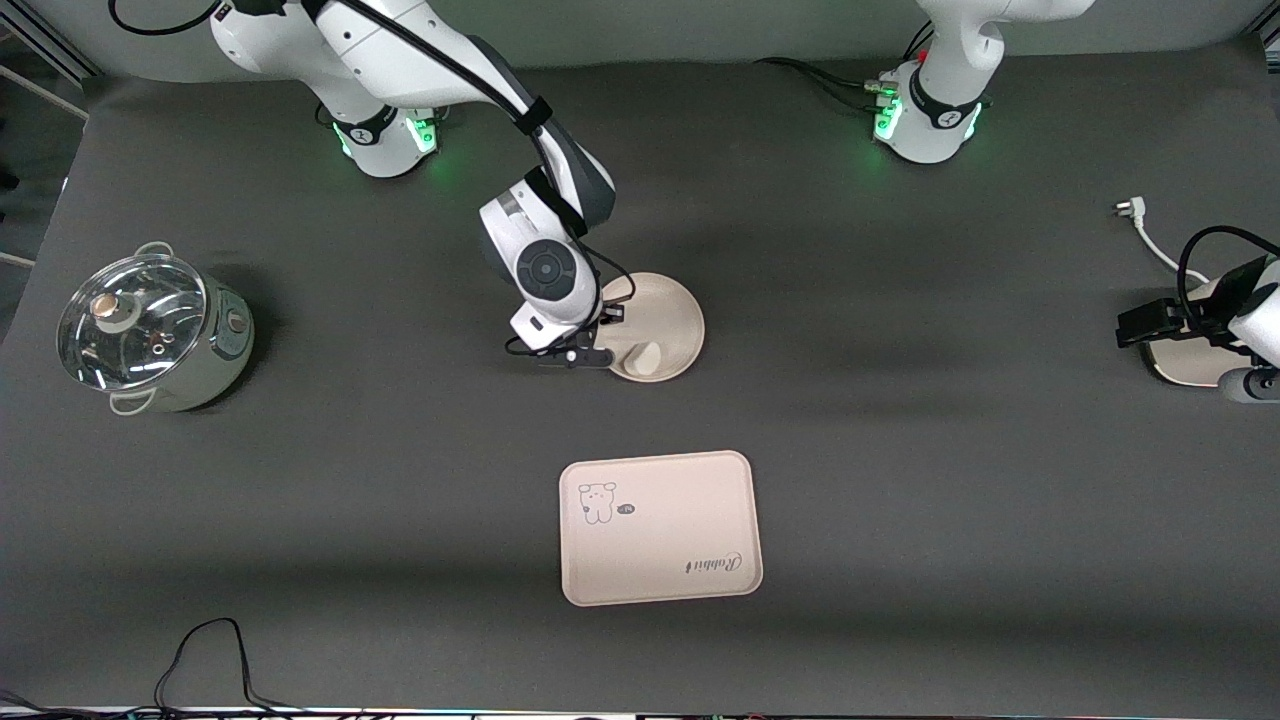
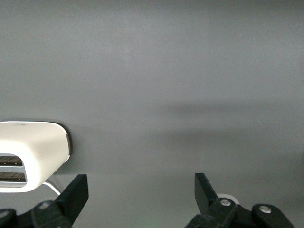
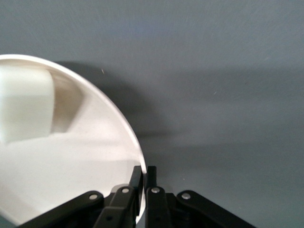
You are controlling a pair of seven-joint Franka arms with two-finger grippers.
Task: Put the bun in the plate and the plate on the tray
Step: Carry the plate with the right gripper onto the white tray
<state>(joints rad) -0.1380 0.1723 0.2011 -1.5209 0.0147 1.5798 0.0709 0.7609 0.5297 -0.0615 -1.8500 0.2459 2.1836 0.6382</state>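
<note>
Nearest us: tray (image 1: 660,527), bare. Farther back, bun (image 1: 647,357) lies in plate (image 1: 668,315); our right gripper (image 1: 598,352) is pinched on plate's rim. Left gripper (image 1: 1150,325), fingers spread, waits over toaster (image 1: 1190,362). Lidded pot (image 1: 150,330) at right arm's end.

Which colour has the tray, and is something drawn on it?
The tray is cream-beige, with a small animal drawing and "Rabbit" script; the front view shows it best.

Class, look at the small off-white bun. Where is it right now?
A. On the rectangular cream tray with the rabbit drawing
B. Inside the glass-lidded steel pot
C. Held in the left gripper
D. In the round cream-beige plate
D: the small off-white bun lies in the round cream-beige plate, whose rim the right gripper pinches, while the rectangular cream tray sits nearer the front camera, with nothing on it.
</note>
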